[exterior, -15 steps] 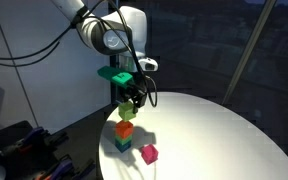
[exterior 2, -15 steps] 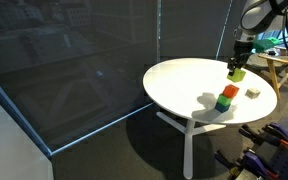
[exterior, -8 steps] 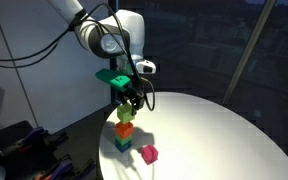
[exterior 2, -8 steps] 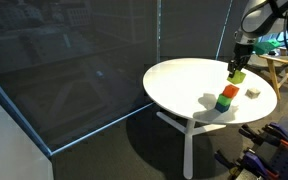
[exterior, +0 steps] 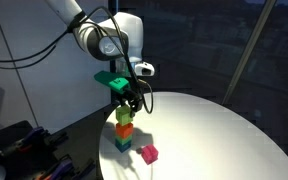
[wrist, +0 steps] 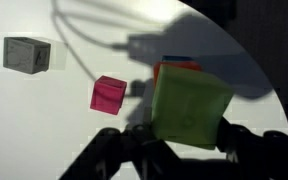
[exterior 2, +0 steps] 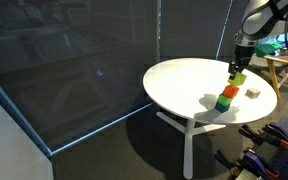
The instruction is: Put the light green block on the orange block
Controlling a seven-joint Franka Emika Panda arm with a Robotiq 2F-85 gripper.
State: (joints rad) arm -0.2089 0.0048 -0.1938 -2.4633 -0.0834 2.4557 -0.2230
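My gripper (exterior: 127, 106) is shut on the light green block (exterior: 125, 115) and holds it in the air just above the orange block (exterior: 125, 129). The orange block sits on a darker teal-green block (exterior: 122, 143), and that on a blue block, a three-cube stack on the round white table (exterior: 214, 135). In an exterior view the light green block (exterior 2: 238, 76) hangs a little up and to the side of the orange block (exterior 2: 228, 92). In the wrist view the light green block (wrist: 191, 108) fills the space between my dark fingers (wrist: 239, 140), the gripper (wrist: 189, 138) is shut on it, and the orange block (wrist: 176, 68) peeks out behind it.
A magenta cube (exterior: 149, 153) lies on the table beside the stack, also in the wrist view as the magenta cube (wrist: 108, 93). A grey-white cube (wrist: 27, 53) sits farther off. The table edge (exterior 2: 184, 115) curves close to the stack. Dark window panes surround the scene.
The arm has lowered slightly with the light green block, bringing it closer to the stack. The grip and the blocks on the table are unchanged.
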